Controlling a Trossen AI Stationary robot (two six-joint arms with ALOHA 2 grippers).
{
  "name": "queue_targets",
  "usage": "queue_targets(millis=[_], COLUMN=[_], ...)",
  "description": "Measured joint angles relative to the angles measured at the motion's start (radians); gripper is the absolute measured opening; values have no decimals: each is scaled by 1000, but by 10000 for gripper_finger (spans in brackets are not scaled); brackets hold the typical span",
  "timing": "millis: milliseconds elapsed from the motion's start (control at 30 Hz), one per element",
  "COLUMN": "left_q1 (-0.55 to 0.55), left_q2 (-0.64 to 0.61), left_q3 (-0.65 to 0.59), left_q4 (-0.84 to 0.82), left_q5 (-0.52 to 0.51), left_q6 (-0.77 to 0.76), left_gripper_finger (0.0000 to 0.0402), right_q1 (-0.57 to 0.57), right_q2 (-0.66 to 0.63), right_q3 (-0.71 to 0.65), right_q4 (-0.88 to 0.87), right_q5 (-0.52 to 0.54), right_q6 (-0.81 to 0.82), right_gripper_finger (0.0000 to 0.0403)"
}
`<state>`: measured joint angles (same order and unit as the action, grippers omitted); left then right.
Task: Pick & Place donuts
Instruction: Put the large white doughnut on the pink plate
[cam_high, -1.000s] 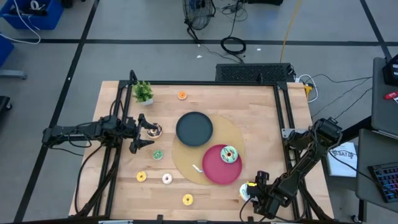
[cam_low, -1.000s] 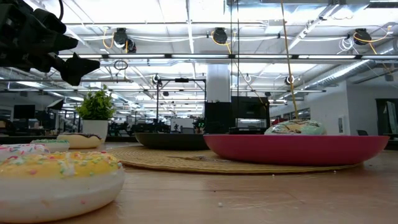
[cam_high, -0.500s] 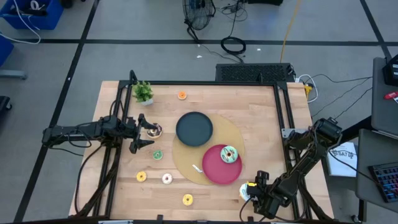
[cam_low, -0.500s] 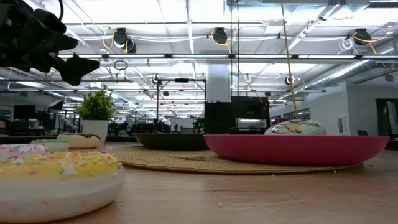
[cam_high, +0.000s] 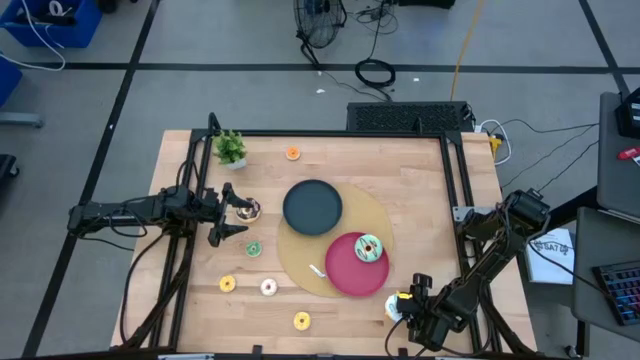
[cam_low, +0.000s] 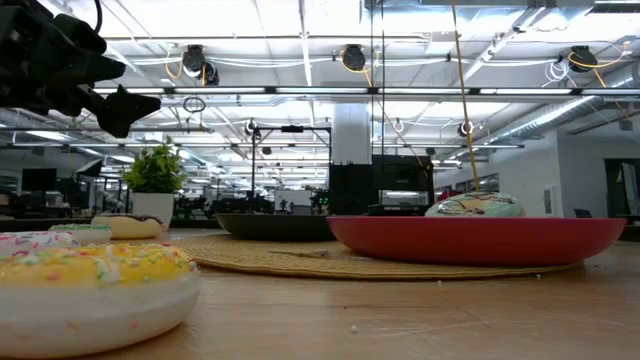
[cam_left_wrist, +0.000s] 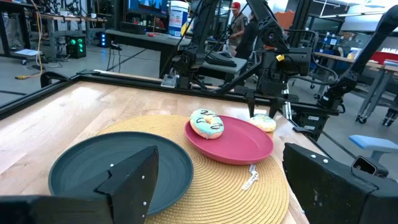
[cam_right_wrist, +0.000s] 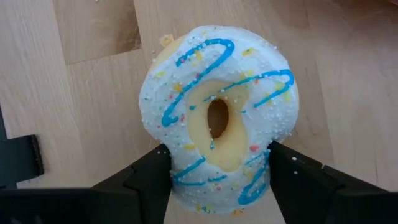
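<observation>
Right gripper (cam_right_wrist: 214, 186): closed on the white-yellow donut (cam_right_wrist: 217, 118), one dark finger pressing each flank so the ring is squeezed into an oval; it sits low at the table's near right corner.
Held donut: white icing with blue squiggles and sprinkles, its hole facing the wrist camera, bare wood just behind it; it has not left the table yet.
Near the right gripper: the red plate (cam_high: 340, 275) lies just beyond it toward the table's middle, on the round woven mat (cam_high: 372, 215), with the mint-green donut (cam_high: 368, 248) already on it.
Farther from the right gripper: the black plate (cam_high: 312, 206), then small donuts loose on the wood, yellow (cam_high: 301, 320), pale pink (cam_high: 268, 287), another yellow (cam_high: 227, 284) and green (cam_high: 254, 249).
Left gripper (cam_high: 228, 213): waiting with fingers spread wide, well above the chocolate brown donut (cam_high: 246, 210), holding nothing.
Step in hand: likely the grasp is made and the lift is due.
Next move: raise the donut clear, carry it over the red plate's rim, release without knocking the mint-green one.
Writing: a small tag lies on the mat, its print too small to read; no brands legible.
</observation>
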<state>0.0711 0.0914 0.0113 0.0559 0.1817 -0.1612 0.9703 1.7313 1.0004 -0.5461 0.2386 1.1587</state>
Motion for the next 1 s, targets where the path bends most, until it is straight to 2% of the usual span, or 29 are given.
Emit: queue_targets(millis=[667,1000], left_q1=[0,0], left_q2=[0,0], left_q3=[0,0], left_q4=[0,0], left_q5=[0,0], left_q6=[0,0], left_gripper_finger=[335,335], right_q1=[0,0], right_q2=[0,1], right_q3=[0,0], right_q4=[4,4], right_q5=[-1,-8], right_q6=[-30,-274], right_gripper_finger=[233,233])
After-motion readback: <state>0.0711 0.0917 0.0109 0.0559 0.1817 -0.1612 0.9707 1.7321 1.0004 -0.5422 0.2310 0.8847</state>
